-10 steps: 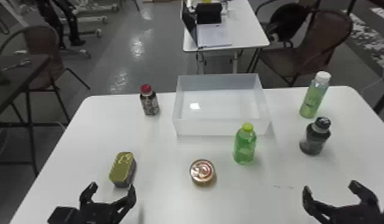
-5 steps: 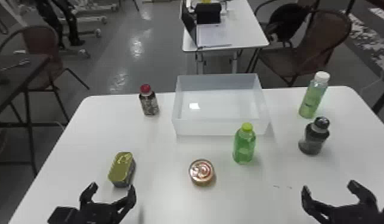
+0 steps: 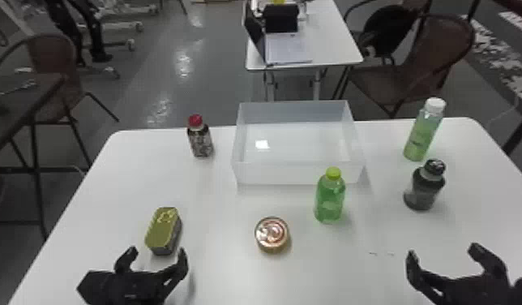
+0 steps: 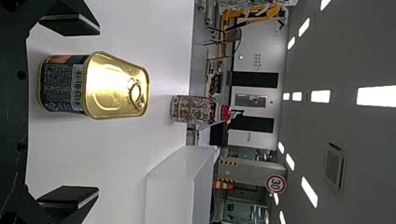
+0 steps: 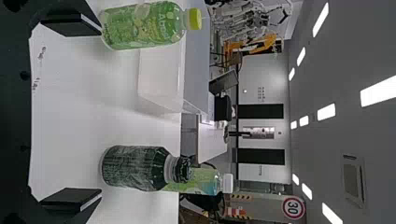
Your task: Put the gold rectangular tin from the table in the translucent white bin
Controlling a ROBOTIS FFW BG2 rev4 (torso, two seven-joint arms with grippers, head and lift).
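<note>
Head view — L gripper (image 3: pixel 155 254) nr gold tin (image 3: pixel 163 230), R gripper (image 3: pixel 443 252) over tbl (image 3: pixel 333 271) — both w/ fingers spread.

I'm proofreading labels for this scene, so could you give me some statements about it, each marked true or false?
1. The gold rectangular tin is outside the translucent white bin. True.
2. The red-capped bottle stands to the right of the bin. False: it stands to the left.
3. The green bottle with the yellow-green cap stands on the robot's side of the bin. True.
4. The left pincer is closed. False: its fingers are spread apart.
</note>
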